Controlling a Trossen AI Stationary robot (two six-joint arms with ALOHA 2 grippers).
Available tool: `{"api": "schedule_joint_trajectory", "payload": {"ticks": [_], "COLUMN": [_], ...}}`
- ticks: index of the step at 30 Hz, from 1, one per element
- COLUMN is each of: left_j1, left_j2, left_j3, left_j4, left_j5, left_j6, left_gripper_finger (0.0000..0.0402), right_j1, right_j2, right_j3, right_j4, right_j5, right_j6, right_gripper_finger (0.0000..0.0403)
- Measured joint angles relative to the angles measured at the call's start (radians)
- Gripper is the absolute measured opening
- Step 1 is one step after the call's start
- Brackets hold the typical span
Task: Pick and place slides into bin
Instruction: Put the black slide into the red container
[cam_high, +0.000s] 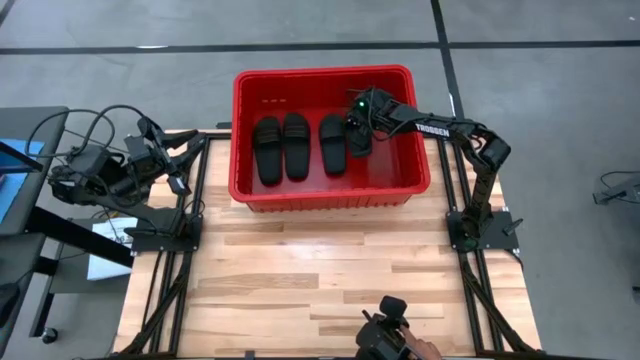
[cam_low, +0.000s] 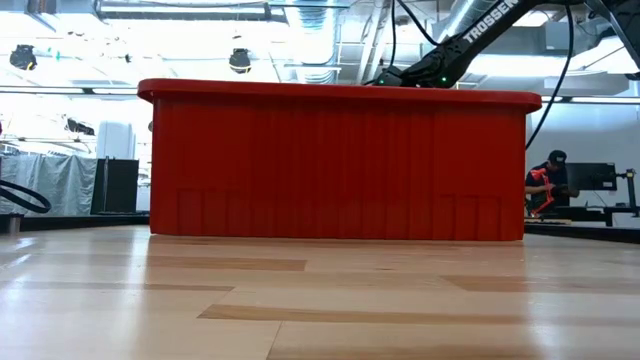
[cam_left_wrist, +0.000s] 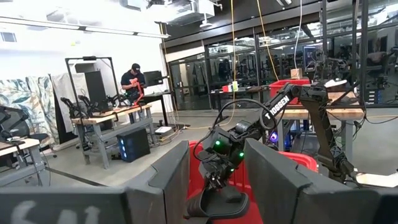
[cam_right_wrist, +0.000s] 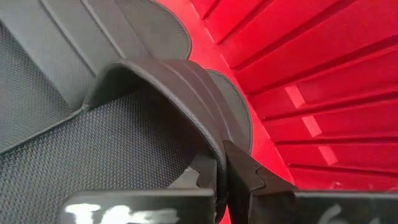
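Red bin is seen from above on the tabletop; three slides lie flat inside, beside the right hand, which is lowered into the bin over a fourth slide. The left hand is parked clear of the bin, fingers apart. In the low view the bin wall hides the slides. In the right wrist view the fingers are pinched narrowly on the fourth slide's strap.
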Motion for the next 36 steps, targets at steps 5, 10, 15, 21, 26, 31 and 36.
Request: {"api": "schedule_joint_trajectory", "payload": {"ticks": [5, 10, 15, 21, 26, 31, 36], "left_j1": [0.000, 0.000, 0.000, 0.000, 0.000, 0.000, 0.000], "left_j2": [0.000, 0.000, 0.000, 0.000, 0.000, 0.000, 0.000], "left_j3": [0.000, 0.000, 0.000, 0.000, 0.000, 0.000, 0.000], "left_j4": [0.000, 0.000, 0.000, 0.000, 0.000, 0.000, -0.001], "left_j5": [0.000, 0.000, 0.000, 0.000, 0.000, 0.000, 0.000], "left_j6": [0.000, 0.000, 0.000, -0.005, -0.009, -0.016, -0.016], "left_gripper_finger": [0.0146, 0.0146, 0.0146, 0.0146, 0.0146, 0.0146, 0.0146], "right_j1": [0.000, 0.000, 0.000, 0.000, 0.000, 0.000, -0.001], "right_j2": [0.000, 0.000, 0.000, 0.000, 0.002, 0.002, 0.003], "right_j3": [0.000, 0.000, 0.000, 0.000, 0.000, 0.000, 0.000], "right_j4": [-0.009, -0.055, -0.074, -0.068, -0.063, -0.046, -0.045], "right_j5": [-0.001, -0.001, -0.001, -0.003, -0.004, -0.004, -0.030], "right_j6": [-0.001, -0.002, 0.005, 0.005, 0.005, 0.002, -0.003], "right_gripper_finger": [0.0002, 0.0026, 0.0051, 0.0055, 0.0055, 0.0055, 0.0056]}}
